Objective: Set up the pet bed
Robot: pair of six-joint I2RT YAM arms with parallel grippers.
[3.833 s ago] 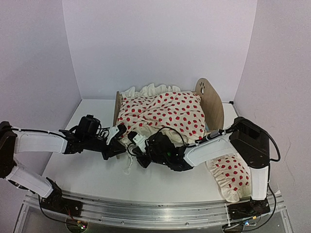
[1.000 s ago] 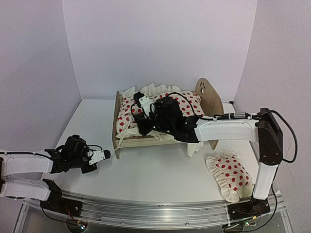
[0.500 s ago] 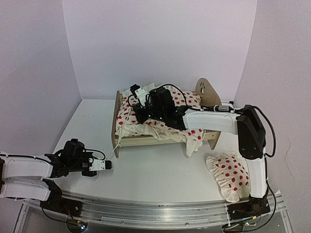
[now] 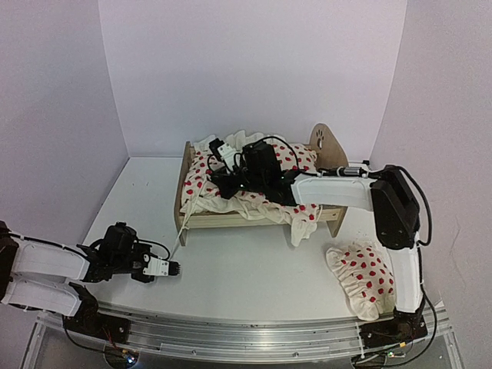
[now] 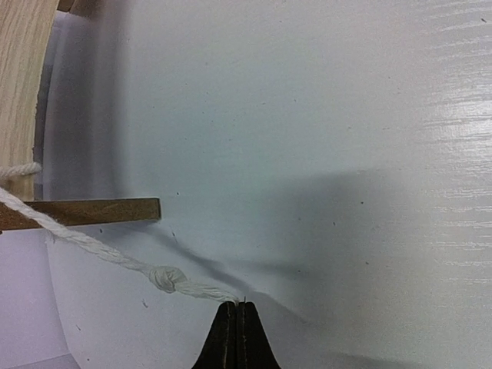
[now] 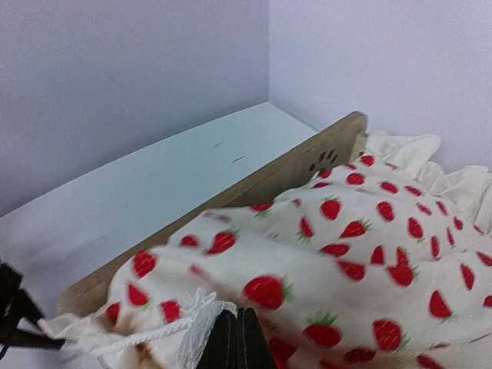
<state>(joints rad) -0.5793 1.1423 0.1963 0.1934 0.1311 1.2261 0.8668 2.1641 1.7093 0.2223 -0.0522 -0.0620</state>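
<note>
The plywood pet bed (image 4: 187,177) stands at the back middle, its paw-print headboard (image 4: 327,147) on the right. The red-spotted blanket (image 4: 265,201) covers it and hides the mattress. My right gripper (image 4: 218,151) is over the footboard end, shut on a white cord, as the right wrist view (image 6: 237,314) shows. My left gripper (image 4: 174,268) is low over the table at the front left. It is shut on the end of a white cord (image 5: 165,278), which runs taut up to the footboard (image 5: 23,92).
The spotted pillow (image 4: 361,280) lies on the table at the front right, beside the right arm's base. White walls close in the back and both sides. One blanket corner (image 4: 298,231) hangs over the bed's near side.
My right gripper has carried a white cord from in front of the bed up over it. My left gripper has pulled back to the front left and drawn the cord taut.
</note>
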